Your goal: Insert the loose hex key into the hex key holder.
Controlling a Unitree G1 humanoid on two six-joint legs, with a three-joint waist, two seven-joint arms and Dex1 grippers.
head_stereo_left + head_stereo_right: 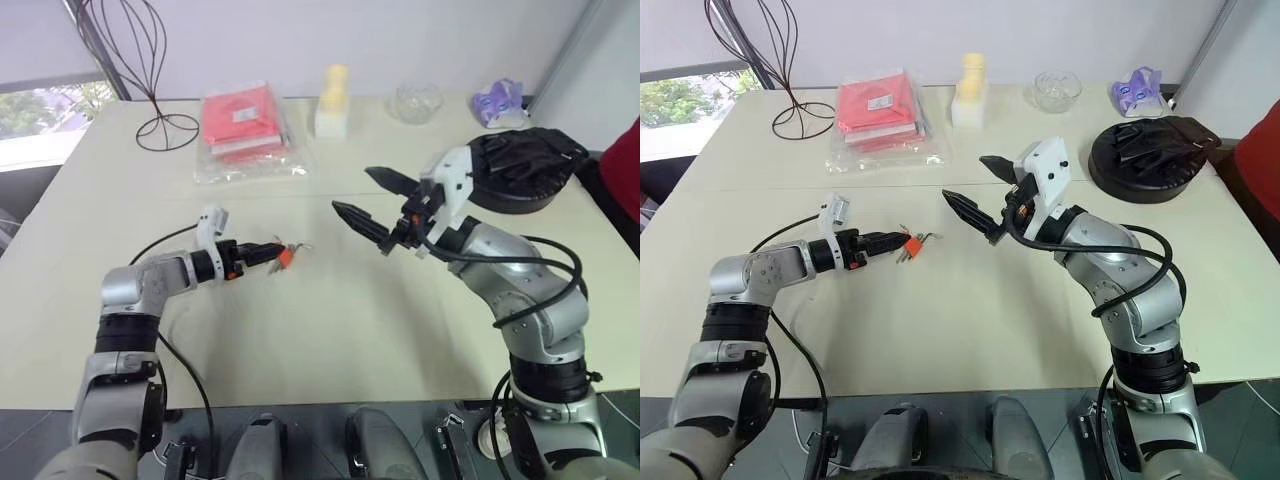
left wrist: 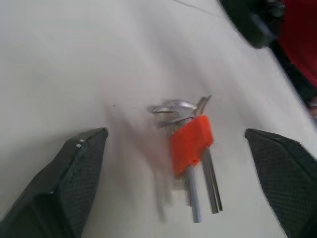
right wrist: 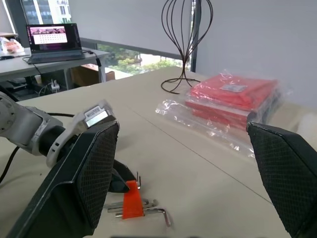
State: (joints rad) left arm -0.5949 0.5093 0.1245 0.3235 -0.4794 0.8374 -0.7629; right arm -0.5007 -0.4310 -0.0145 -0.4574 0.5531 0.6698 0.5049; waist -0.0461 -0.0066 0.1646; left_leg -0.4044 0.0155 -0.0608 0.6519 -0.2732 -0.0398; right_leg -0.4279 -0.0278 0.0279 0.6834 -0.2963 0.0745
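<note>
Holder: hex key holder [image 2: 190,143], orange, lying flat on the counter [image 1: 330,330] mid-surface, several grey keys fanned out of it.
Loose key: loose hex key [image 3: 161,213] seemingly the bent rod lying just beside the orange block; whether seated in a slot or free cannot be told.
Left end effector [image 2: 183,163]: low over the counter, fingers spread wide on either side of the holder, gripping nothing; likely placed to straddle the block.
Right end effector [image 1: 370,200]: raised above the counter, wide apart, empty, pointed toward the holder; probably waiting clear of the work.
Open room: bare counter all round the holder; red package [image 1: 243,122], wire stand [image 1: 150,60] and black disc [image 1: 525,170] well apart toward the far edge.
Edges: holder far from every counter edge, small risk of knocking it off.
</note>
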